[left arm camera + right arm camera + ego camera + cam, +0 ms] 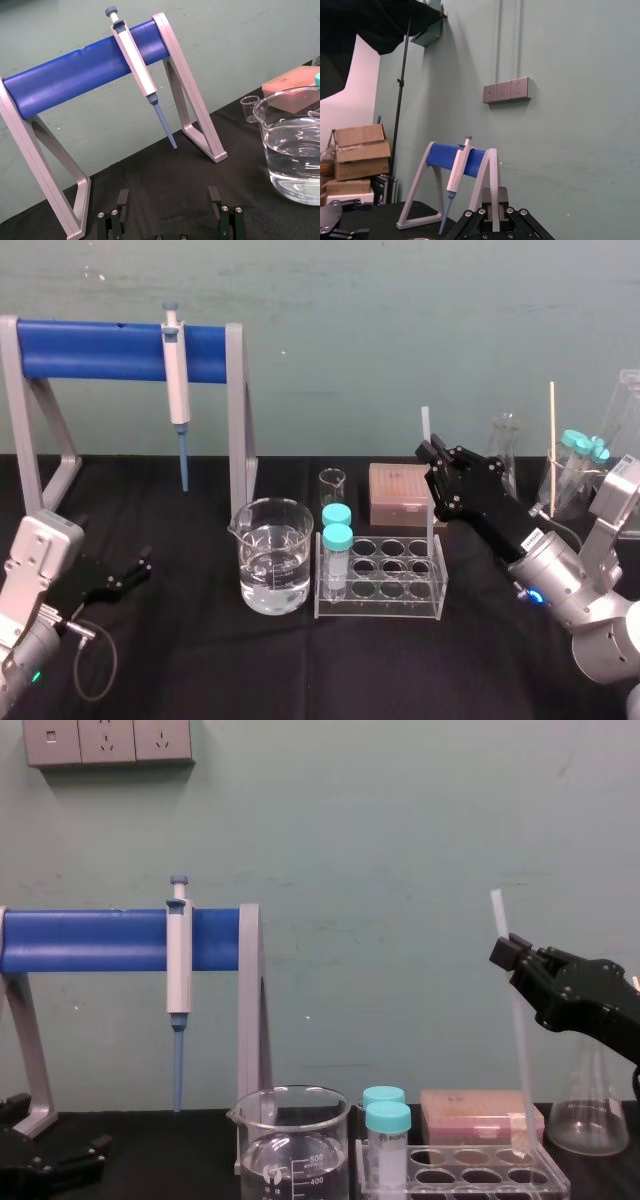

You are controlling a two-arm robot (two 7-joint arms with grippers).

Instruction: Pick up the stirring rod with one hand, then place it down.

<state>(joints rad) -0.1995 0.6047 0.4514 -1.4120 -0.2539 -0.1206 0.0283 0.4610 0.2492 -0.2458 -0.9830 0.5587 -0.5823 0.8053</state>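
Observation:
The stirring rod is a thin translucent white rod standing nearly upright over the right end of the clear tube rack. My right gripper is shut on the stirring rod near its upper part. In the chest view the stirring rod runs from above the right gripper down to the rack's back right wells; I cannot tell whether it touches them. My left gripper rests open and empty on the black table at the left, its fingers spread wide.
A water-filled beaker stands left of the rack, which holds two teal-capped tubes. A grey pipette hangs on the blue-barred stand. A pink box, small beaker, flask and wooden stick stand behind.

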